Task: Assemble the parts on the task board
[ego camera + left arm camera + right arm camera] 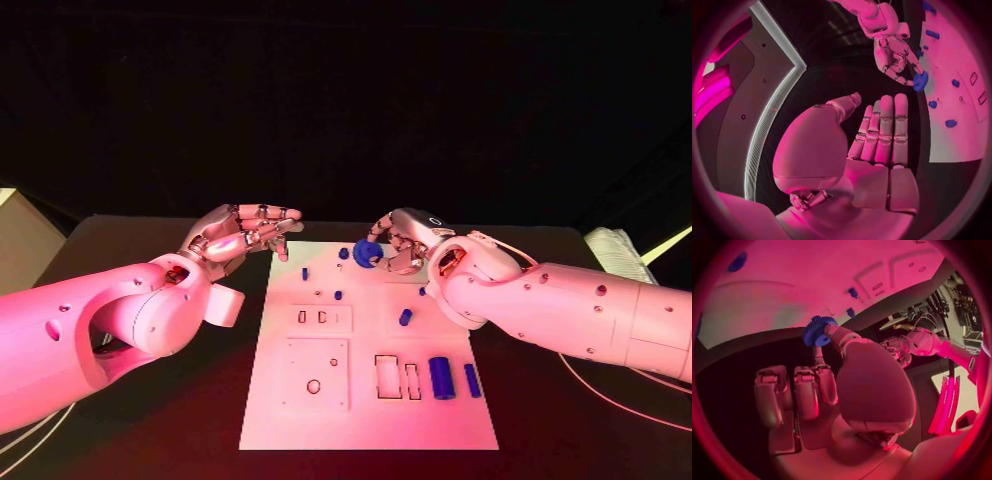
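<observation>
Right hand [407, 240] pinches a blue gear [366, 253] in its fingertips, raised over the far edge of the white board [368, 400], upper centre of frame. Left hand [242, 232] hangs just left of that edge, fingers extended close together, holding nothing. Board lies on the black surface [159, 420]. Two blue cylinders [441, 377] lie at its lower right; small blue pegs [405, 317] dot mid-board.

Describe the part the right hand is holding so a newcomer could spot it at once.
Find the white task board mid-table, then the right hand above its far edge. Pinched in its fingers is a blue gear, round and toothed, unlike the plain pegs and cylinders on the board.
</observation>
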### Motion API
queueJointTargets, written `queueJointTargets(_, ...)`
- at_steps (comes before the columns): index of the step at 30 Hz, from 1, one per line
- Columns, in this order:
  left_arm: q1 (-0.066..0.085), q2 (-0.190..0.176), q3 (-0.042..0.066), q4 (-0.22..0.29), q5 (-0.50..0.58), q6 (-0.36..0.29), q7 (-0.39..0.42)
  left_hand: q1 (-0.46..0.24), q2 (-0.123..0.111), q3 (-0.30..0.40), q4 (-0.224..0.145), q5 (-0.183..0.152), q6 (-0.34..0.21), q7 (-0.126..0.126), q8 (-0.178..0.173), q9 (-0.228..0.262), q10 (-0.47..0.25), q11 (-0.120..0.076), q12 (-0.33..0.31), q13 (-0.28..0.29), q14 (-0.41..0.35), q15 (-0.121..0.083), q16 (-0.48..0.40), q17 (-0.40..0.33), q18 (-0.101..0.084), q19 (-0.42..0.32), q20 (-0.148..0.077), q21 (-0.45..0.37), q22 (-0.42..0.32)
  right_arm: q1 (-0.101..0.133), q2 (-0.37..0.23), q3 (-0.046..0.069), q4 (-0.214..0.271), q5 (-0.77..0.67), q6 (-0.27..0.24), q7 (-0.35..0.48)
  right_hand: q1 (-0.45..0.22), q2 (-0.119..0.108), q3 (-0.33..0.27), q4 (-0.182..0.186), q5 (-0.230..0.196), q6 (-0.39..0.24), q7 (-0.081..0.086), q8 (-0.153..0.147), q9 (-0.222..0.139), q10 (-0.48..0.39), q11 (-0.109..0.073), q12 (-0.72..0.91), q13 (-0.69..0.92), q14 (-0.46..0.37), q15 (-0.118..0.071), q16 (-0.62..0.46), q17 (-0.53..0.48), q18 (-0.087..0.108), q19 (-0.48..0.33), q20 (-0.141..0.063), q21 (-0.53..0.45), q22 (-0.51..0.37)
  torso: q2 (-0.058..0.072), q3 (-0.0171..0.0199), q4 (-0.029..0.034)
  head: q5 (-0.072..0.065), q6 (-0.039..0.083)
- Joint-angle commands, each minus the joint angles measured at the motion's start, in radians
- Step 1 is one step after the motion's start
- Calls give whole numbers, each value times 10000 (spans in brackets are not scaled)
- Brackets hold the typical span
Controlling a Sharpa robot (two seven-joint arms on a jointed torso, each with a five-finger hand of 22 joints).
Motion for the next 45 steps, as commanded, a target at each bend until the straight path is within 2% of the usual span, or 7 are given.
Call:
queueJointTargets(1, 7, 28, 5, 27, -34, 210, 30, -78, 6, -2, 40, 20, -77, 4, -37, 12, -68, -16, 40, 17, -39, 4, -49, -14, 147, -68, 2, 35, 13, 3, 223, 4, -11, -978, -225, -412, -56, -4, 38, -1, -27, 180, -221, 461, 219, 4, -45, 25, 1420, 1075, -68, 37, 2635, -142, 1046, -79, 44, 2630, 16, -3, -4, 34, 0)
queueJointTargets(12, 8, 86, 6, 14, -34, 219, 25, -89, 14, -3, 50, 16, -79, 2, -36, 16, -72, -17, 43, 19, -41, 4, -50, -19, 147, -75, 4, 38, 14, -112, 977, -45, -518, -1325, -35, -747, -71, -17, 62, -10, -57, 159, -219, 458, 216, 2, -44, 21, 1417, 1075, -69, 37, 2635, -142, 1046, -82, 44, 2630, 32, 3, 23, -11, -11)
queueJointTargets(19, 8, 108, 6, 9, -34, 229, 21, -89, 14, -3, 50, 16, -79, 2, -36, 16, -72, -17, 43, 19, -41, 4, -50, -19, 147, -75, 4, 38, 14, -267, 1360, -73, -896, -1491, 132, -949, -90, -21, 77, -8, -77, 147, -215, 457, 214, -5, -41, 12, 1409, 1075, -68, 37, 2635, -142, 1046, -82, 44, 2630, 23, 13, 10, 61, -41)
queueJointTargets(27, 9, 92, 6, 16, -34, 217, 12, -89, 14, -3, 50, 16, -79, 2, -36, 16, -72, -17, 43, 19, -41, 4, -50, -19, 147, -75, 4, 38, 14, -396, 1478, -83, -951, -1502, 323, -921, -116, -28, 89, -4, -104, 142, -215, 461, 213, -2, -39, 12, 1412, 1075, -67, 37, 2635, -142, 1046, -83, 44, 2630, 15, 28, -27, 69, -69)
queueJointTargets(31, 9, 102, 7, 41, -37, 223, 11, -81, 12, -3, 44, 13, -88, 0, -37, 21, -82, -20, 47, 23, -45, 1, -49, -30, 149, -87, 5, 46, 16, -426, 1560, -87, -1005, -1503, 358, -962, -133, -33, 95, -1, -118, 136, -213, 462, 212, -8, -38, 6, 1405, 1075, -66, 37, 2635, -142, 1046, -83, 44, 2630, 21, 18, -35, 52, -78)
queueJointTargets(39, 10, 122, 7, 51, -39, 216, 5, -81, 12, -3, 44, 13, -88, 0, -37, 21, -82, -20, 47, 23, -45, 1, -49, -30, 149, -87, 5, 46, 16, -453, 1683, -100, -1216, -1508, 400, -1046, -173, -36, 109, 11, -143, 119, -208, 460, 209, -28, -34, -14, 1385, 1075, -64, 37, 2635, -142, 1046, -82, 44, 2630, 13, 18, -6, 20, -72)
queueJointTargets(45, 12, 111, 7, 52, -39, 188, -4, -81, 12, -3, 44, 13, -88, 0, -37, 21, -82, -20, 47, 23, -45, 1, -49, -30, 149, -87, 5, 46, 16, -457, 1782, -106, -1412, -1510, 398, -1089, -212, -37, 132, 23, -158, 79, -196, 447, 201, -49, -27, -35, 1365, 1075, -59, 37, 2635, -142, 1046, -81, 44, 2630, 35, 14, 5, 56, -78)
